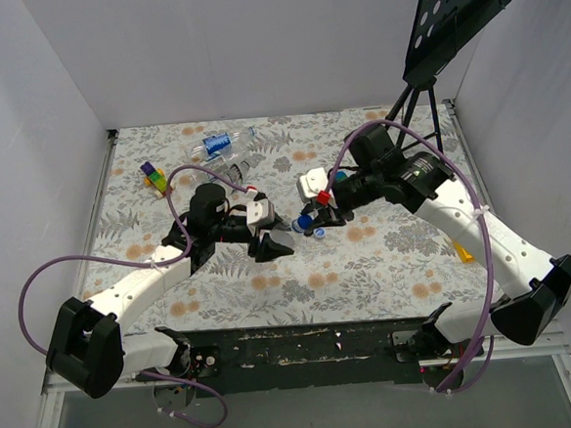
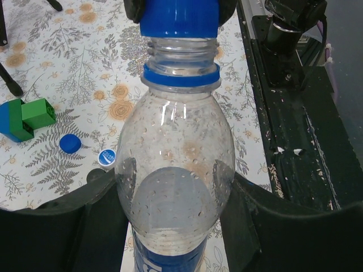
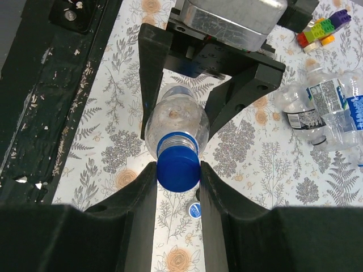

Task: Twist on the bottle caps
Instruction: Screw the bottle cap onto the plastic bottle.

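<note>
Facing each other, left hand [image 2: 176,207] grips the bottle [image 2: 176,141], right hand [image 3: 178,190] pinches its blue cap [image 3: 178,168].

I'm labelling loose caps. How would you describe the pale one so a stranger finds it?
Find the clear bottle clamped in the left gripper. On the floral table beside it, near a green block, lie two loose caps. The pale cap lies nearer the bottle, white-rimmed with a blue printed face; the other cap is solid blue.
</note>
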You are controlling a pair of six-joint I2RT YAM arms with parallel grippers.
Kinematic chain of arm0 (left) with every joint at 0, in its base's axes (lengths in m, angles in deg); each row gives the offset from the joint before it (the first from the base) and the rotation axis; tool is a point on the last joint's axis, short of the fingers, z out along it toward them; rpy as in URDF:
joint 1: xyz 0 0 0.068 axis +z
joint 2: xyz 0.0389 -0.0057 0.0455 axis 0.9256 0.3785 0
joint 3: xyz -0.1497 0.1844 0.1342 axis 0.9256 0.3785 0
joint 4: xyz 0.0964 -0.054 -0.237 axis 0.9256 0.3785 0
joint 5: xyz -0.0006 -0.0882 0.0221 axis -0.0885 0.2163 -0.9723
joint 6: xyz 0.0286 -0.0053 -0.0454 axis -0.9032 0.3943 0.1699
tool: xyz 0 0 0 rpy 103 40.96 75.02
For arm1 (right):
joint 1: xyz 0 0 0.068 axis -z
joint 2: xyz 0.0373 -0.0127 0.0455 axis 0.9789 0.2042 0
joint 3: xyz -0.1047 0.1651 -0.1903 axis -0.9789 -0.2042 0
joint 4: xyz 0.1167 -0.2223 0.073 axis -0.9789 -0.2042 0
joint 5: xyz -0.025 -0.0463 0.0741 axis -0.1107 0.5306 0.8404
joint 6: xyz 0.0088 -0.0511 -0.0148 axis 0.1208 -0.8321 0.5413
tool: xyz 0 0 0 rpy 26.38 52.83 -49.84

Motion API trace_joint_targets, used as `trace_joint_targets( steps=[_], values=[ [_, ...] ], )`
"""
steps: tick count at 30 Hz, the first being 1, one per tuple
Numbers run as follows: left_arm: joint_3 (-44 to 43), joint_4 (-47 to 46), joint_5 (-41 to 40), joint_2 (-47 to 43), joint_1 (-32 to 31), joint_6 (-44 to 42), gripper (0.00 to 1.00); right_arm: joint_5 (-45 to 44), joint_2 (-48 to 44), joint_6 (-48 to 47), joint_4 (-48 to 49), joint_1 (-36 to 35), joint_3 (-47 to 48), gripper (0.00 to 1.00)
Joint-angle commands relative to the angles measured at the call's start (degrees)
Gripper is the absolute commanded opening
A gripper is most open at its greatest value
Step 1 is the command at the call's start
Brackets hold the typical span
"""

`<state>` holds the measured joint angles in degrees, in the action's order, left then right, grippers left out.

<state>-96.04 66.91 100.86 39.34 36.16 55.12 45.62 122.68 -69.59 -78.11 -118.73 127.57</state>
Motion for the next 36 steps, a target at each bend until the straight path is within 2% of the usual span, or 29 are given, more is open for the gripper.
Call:
trace_joint_targets(
  steps=[1, 22, 27, 30, 36],
  values=[
    [-2.8, -0.2, 2.3, -0.3, 0.4, -1.0, 0.00, 2.0, 0.9, -2.4, -1.9, -0.1, 2.4, 0.01],
    [-3.3, 0.6, 5.0, 0.3, 0.3, -1.5, 0.00, -1.9, 4.7, -5.0, -5.0, -3.2, 4.3, 0.01],
    [-2.3, -2.7, 8.2, -0.5, 0.3, -0.1, 0.00, -0.8, 5.6, -4.9, -5.3, -3.2, 3.9, 0.01],
    [-1.0, -5.2, 8.5, -1.5, 0.3, 0.2, 0.00, -1.3, 5.7, 1.4, -1.7, -3.2, 2.8, 0.01],
    [2.3, -11.0, 2.9, -4.2, 0.3, 1.6, 0.00, -6.0, 4.7, 15.2, 6.1, -3.2, -0.1, 0.01]
  ],
)
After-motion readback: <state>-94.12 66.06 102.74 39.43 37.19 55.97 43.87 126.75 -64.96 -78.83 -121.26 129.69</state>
